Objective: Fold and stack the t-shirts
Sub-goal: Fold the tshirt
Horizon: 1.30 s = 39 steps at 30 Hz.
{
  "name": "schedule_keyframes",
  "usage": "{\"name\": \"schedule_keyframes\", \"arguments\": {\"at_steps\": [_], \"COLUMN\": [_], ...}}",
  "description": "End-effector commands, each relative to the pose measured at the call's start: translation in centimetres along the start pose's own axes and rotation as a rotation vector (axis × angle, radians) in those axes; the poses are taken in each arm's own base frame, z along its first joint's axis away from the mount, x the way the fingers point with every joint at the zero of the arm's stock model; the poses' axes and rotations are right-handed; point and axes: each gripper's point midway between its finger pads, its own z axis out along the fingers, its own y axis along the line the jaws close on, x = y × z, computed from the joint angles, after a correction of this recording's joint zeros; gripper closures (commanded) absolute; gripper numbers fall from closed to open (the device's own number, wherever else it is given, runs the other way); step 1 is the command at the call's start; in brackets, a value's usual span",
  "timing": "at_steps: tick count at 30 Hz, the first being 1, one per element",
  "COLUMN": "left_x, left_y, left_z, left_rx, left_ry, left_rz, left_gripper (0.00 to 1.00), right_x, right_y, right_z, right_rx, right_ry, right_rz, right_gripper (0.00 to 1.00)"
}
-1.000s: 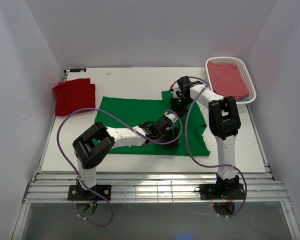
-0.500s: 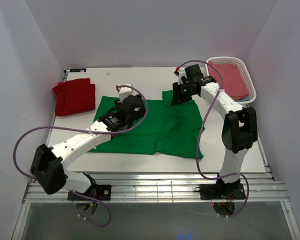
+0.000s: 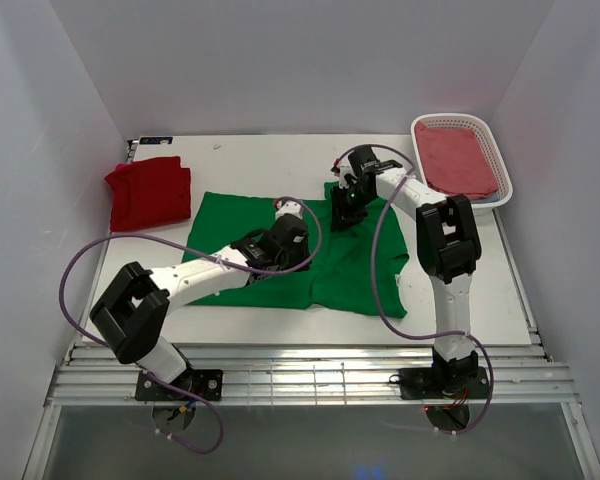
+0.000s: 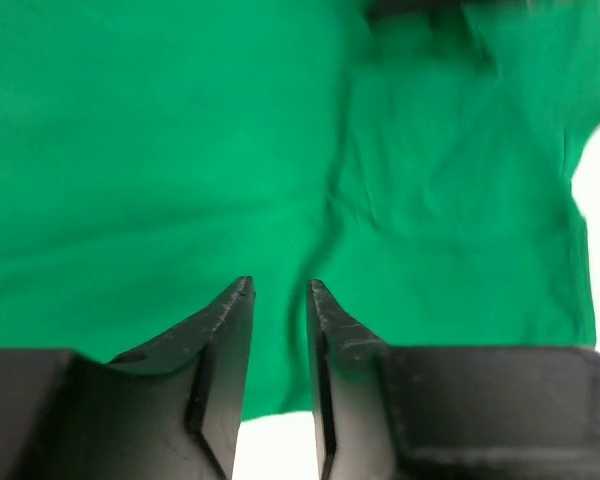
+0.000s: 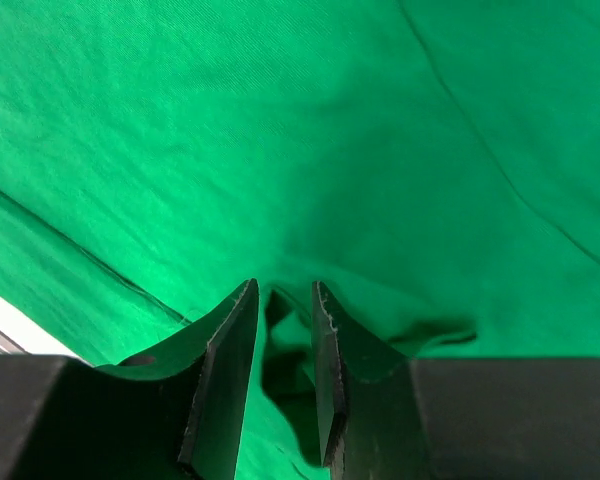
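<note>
The green t-shirt (image 3: pixel 242 218) lies spread out on the middle of the table, its right part rumpled. My left gripper (image 3: pixel 288 246) is low over the shirt's middle; in the left wrist view the left gripper (image 4: pixel 280 286) stands open by a narrow gap near the front hem of the green t-shirt (image 4: pixel 180 150), nothing between its jaws. My right gripper (image 3: pixel 343 208) presses on the shirt's back right part. There the right gripper (image 5: pixel 284 290) is open, with a pucker of the green t-shirt (image 5: pixel 380 120) between its jaws. The red t-shirt (image 3: pixel 148 192) lies folded at the back left.
A white basket (image 3: pixel 504 186) at the back right holds a folded pinkish-red cloth (image 3: pixel 458 158). Purple cables loop from both arms over the table's front. White walls enclose the table on three sides.
My left arm swung from the shirt's back left to its middle and its jaws narrowed. My right gripper dropped from the shirt's back edge onto the cloth.
</note>
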Motion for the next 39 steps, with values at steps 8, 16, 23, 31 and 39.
{"name": "schedule_keyframes", "arguments": {"at_steps": [8, 16, 23, 31, 39], "left_x": [2.8, 3.9, 4.4, 4.3, 4.8], "left_y": [-5.4, -5.2, -4.7, -4.1, -3.5], "left_z": [-0.8, -0.7, -1.0, -1.4, -1.4], "left_rx": [0.195, 0.19, 0.178, 0.162, 0.148], "left_ry": [0.065, 0.089, 0.091, 0.077, 0.083], "left_rz": [-0.009, -0.017, -0.022, -0.025, -0.03], "left_gripper": [0.62, 0.63, 0.63, 0.63, 0.63], "right_x": [0.2, 2.8, 4.0, 3.8, 1.5], "right_y": [1.9, 1.7, 1.8, 2.5, 3.5], "right_z": [0.1, 0.6, 1.1, 0.9, 0.3], "right_rx": [-0.033, 0.0, 0.005, -0.014, -0.03], "right_ry": [0.037, 0.107, 0.14, 0.132, 0.063], "right_rz": [-0.039, -0.06, -0.078, -0.097, -0.122], "right_gripper": [0.66, 0.66, 0.66, 0.92, 0.92]}}
